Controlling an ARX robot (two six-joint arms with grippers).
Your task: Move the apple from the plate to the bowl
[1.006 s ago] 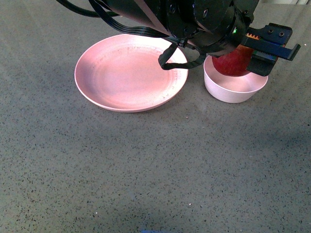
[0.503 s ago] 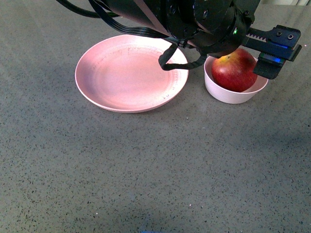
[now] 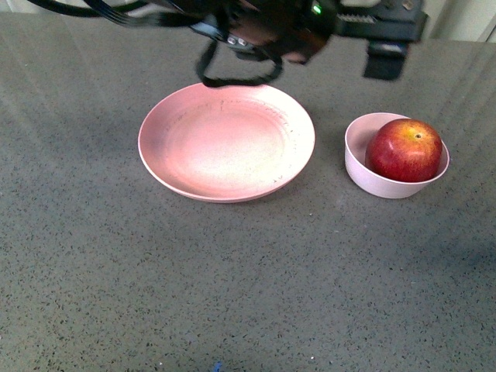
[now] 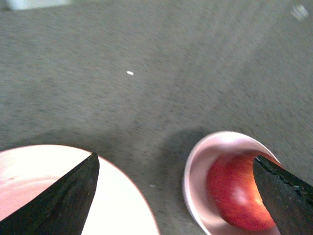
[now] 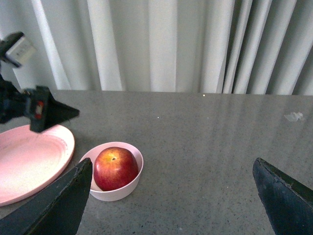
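The dark-red apple [image 3: 404, 149] sits in the small pale pink bowl [image 3: 363, 167] at the right; it touches no gripper. The wide pink plate [image 3: 226, 143] lies to the left of the bowl and holds nothing. My left gripper [image 3: 384, 54] is open and empty, raised above and behind the bowl at the top edge of the front view. In the left wrist view the left gripper [image 4: 178, 196] hangs high above the table, with the apple [image 4: 234, 196], the bowl [image 4: 195, 166] and the plate [image 4: 29, 181] below. My right gripper [image 5: 168, 205] is open and empty, in front of the bowl [image 5: 120, 193] and the apple [image 5: 115, 168] and a little to the right.
The grey speckled tabletop [image 3: 248, 279] stretches wide in front of the plate and the bowl. In the right wrist view pale curtains [image 5: 171, 44] hang behind the table's far edge, and the plate's rim [image 5: 29, 161] and the left arm [image 5: 39, 110] show there.
My left gripper opened and let the apple down into the bowl, then rose and drew back towards the top of the front view. The apple now rests in the bowl.
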